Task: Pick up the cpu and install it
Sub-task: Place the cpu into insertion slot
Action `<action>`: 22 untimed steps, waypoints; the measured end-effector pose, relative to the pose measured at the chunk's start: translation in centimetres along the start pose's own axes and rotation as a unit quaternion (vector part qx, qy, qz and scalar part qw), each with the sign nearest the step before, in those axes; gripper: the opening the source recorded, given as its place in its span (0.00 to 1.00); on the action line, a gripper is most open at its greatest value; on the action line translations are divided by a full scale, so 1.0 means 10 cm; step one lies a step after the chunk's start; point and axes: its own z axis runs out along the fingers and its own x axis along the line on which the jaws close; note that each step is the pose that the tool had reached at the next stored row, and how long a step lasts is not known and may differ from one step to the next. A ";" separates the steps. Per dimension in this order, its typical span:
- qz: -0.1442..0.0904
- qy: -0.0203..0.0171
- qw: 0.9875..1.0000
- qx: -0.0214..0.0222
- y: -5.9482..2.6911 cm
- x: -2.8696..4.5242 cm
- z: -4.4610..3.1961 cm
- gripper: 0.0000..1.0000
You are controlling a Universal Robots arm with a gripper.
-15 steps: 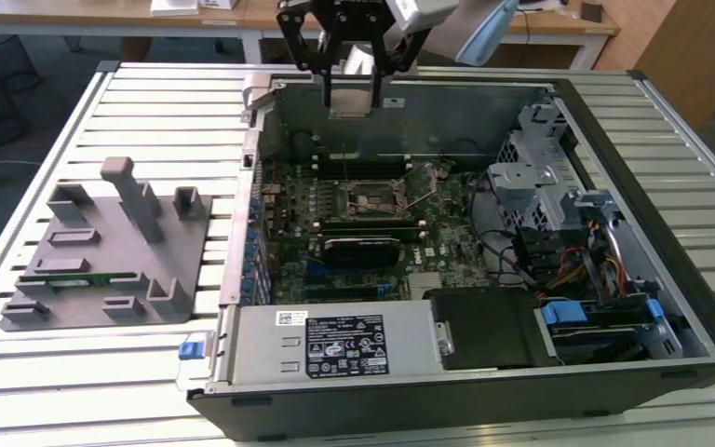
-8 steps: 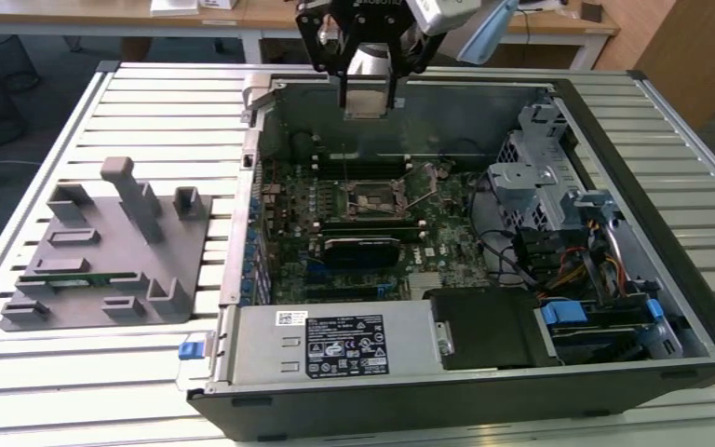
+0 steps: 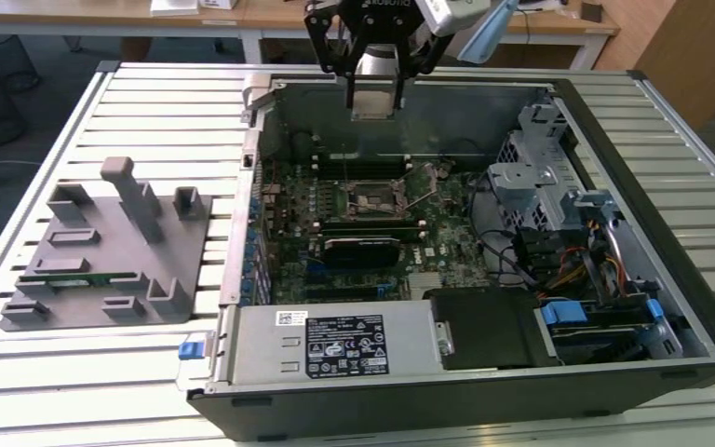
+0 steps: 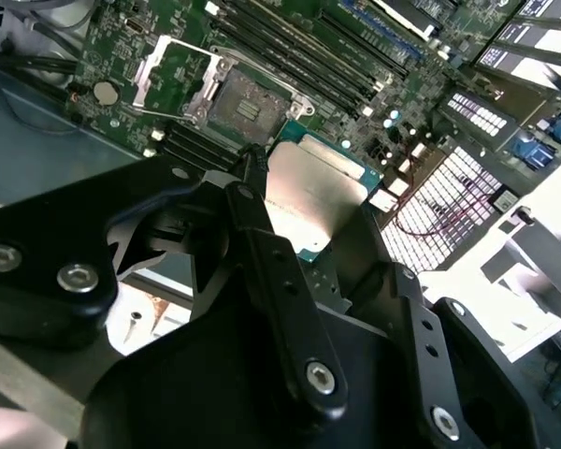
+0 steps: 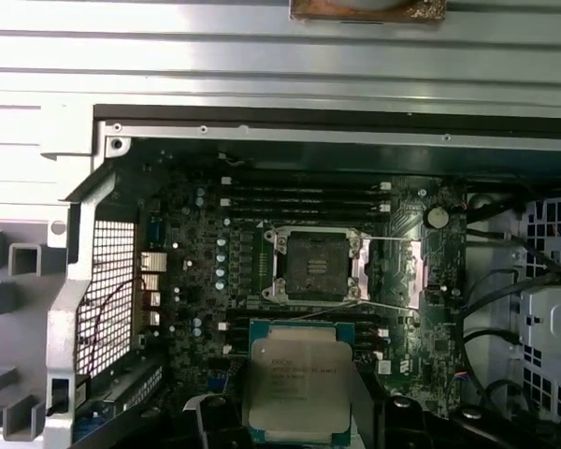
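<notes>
Bright, even light whitens the slatted table (image 3: 146,102) and glares off the cpu (image 4: 309,201); the case (image 3: 457,114) interior is dim

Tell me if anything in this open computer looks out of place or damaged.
Nothing looks damaged or spilled. The socket sits open and empty with its frame swung back. The cpu is clamped in the gripper above the case, roughly square to the socket rather than askew.

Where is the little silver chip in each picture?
Exterior view: the cpu is top middle, held by the gripper.
Second wrist view: the cpu shows next to the socket frame.
First wrist view: the cpu shows next to the same frame.
Shared landmark: the open socket frame.
</notes>
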 end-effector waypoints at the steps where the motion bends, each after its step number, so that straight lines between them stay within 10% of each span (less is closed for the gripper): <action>1: 0.002 0.000 1.000 0.001 0.000 0.000 0.001 0.53; 12: 0.097 -0.003 0.995 0.001 -0.001 -0.001 0.035 0.53; 22: 0.187 -0.005 0.982 -0.001 -0.002 -0.001 0.064 0.53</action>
